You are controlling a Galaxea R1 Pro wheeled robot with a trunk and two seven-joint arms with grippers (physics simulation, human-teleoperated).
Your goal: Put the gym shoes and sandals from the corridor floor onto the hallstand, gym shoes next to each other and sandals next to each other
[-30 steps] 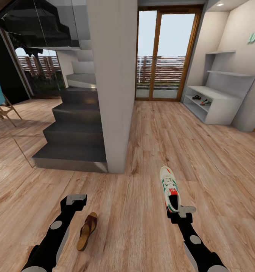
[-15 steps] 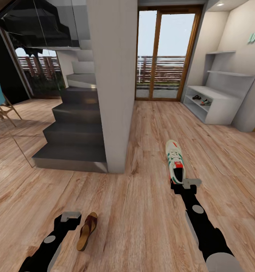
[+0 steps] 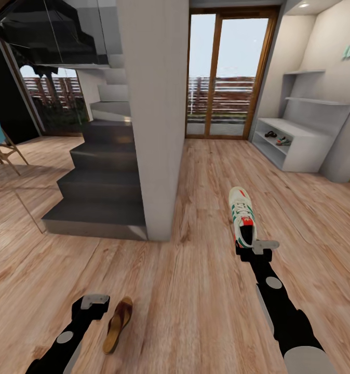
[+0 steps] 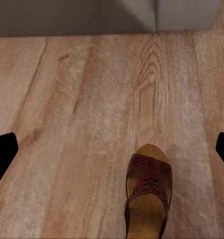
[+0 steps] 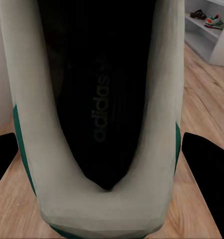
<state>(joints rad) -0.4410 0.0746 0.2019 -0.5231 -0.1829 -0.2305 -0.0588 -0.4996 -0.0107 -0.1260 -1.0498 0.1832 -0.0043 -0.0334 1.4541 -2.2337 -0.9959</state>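
My right claw (image 3: 246, 249) holds a gym shoe (image 3: 242, 216) ahead; a sandal (image 3: 118, 324) lies beside my left claw (image 3: 94, 306); hallstand (image 3: 294, 143) far right.

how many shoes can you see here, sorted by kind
gym shoes: 2, one in the right gripper at, one on the hallstand shelf at
sandals: 2, one on the corridor floor at, one on the shelf at
total: 4

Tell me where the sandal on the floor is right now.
In the head view the sandal lies flat on the corridor floor at lower left, just beside the left gripper, in front of the staircase; the left wrist view shows it between the open fingers.
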